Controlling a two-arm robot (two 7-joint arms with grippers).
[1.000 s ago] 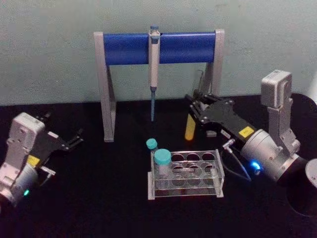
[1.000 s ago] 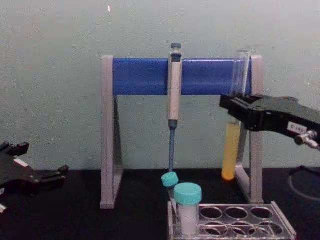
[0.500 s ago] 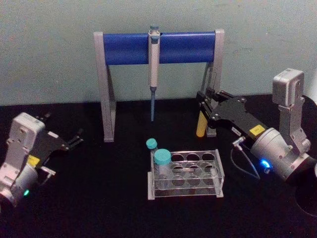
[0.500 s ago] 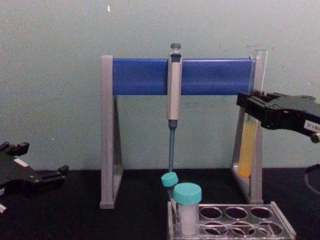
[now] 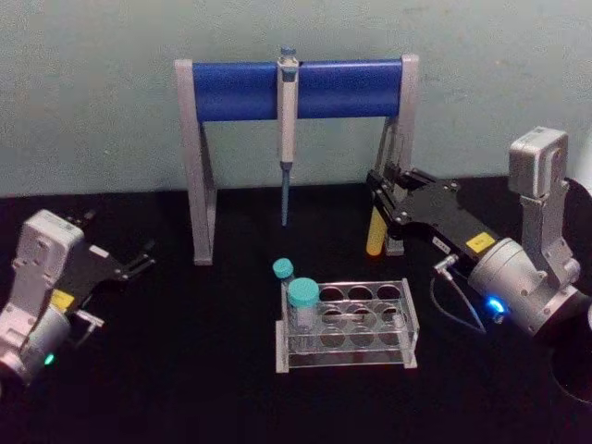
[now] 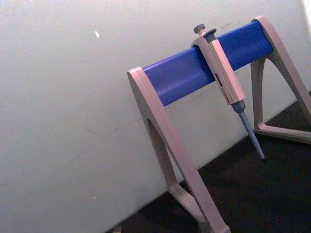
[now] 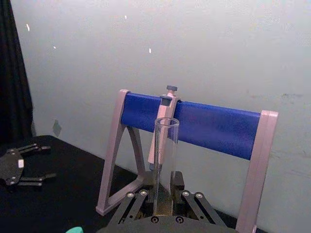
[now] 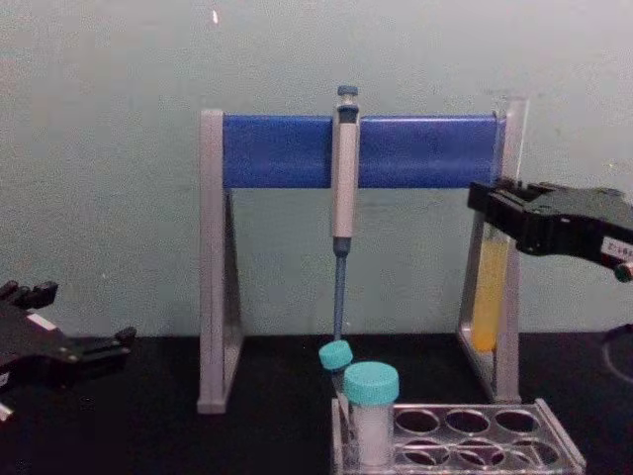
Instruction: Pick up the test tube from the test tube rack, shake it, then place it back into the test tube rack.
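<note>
Black table (image 5: 185,388) | right gripper (image 5: 380,192) pinching upright test tube (image 5: 375,233), behind test tube rack (image 5: 344,355) | left gripper (image 5: 139,260) spread

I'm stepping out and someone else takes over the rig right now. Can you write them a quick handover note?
Right gripper: shut on the tube, held upright above the table by the right leg of the stand, behind the rack.
Left gripper: open, parked at the left.
Done: tube is out of the rack.
Left: finish shaking if needed, then set the tube into a free hole.
</note>
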